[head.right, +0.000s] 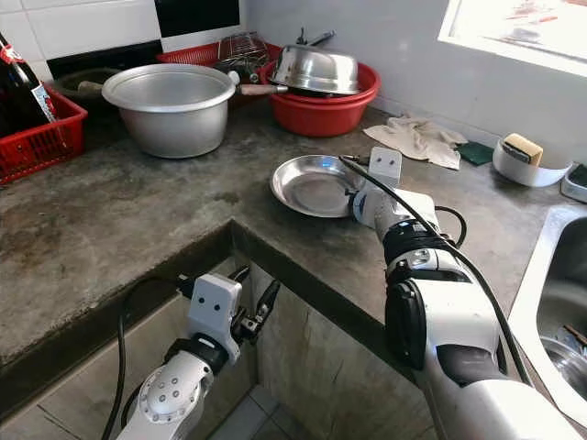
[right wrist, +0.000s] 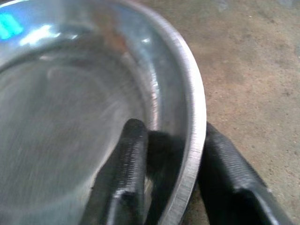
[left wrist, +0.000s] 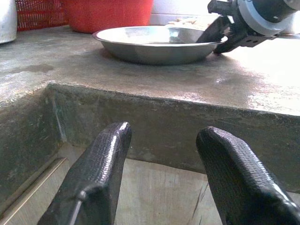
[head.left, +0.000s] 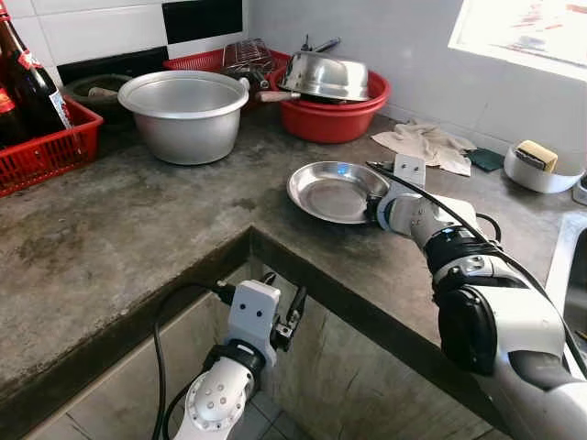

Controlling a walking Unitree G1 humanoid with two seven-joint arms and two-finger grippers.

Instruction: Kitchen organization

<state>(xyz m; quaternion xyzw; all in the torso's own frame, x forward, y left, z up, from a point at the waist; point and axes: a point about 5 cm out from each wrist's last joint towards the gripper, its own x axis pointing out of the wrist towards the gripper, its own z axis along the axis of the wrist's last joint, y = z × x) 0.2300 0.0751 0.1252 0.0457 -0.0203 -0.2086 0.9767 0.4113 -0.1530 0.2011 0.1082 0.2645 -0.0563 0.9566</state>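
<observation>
Your right gripper (right wrist: 164, 187) is already at the steel plate (head.left: 332, 190): one finger lies inside the rim and the other outside it, straddling the plate's right-hand edge with the metal between them, though a sliver of gap shows on the inner side, so you cannot yet call it a firm pinch. The plate sits flat on the counter (head.left: 138, 238), just back from the inner corner where the front edge turns, and it lies straight ahead of that gripper along the line of the forearm (being round, it has no long axis to line up with). The right arm is plainly the nearer one; your left gripper (left wrist: 161, 173) hangs below the counter edge in front of the cabinet face, fingers spread wide and holding nothing. The next move probably turns on closing fully on the rim and lifting without letting the shallow plate tip or slip. The counter is rough, stained concrete, so dragging would likely scrape. Toward the back wall stand a big aluminium pot (head.left: 185, 114) and a red basin (head.left: 332, 117) with a steel bowl (head.left: 326, 75) upturned in it; a red crate (head.left: 50, 151) of bottles sits at the far left edge, a crumpled cloth (head.left: 426, 144) lies beyond the plate, and the sink (head.right: 550, 312) opens on the right.
</observation>
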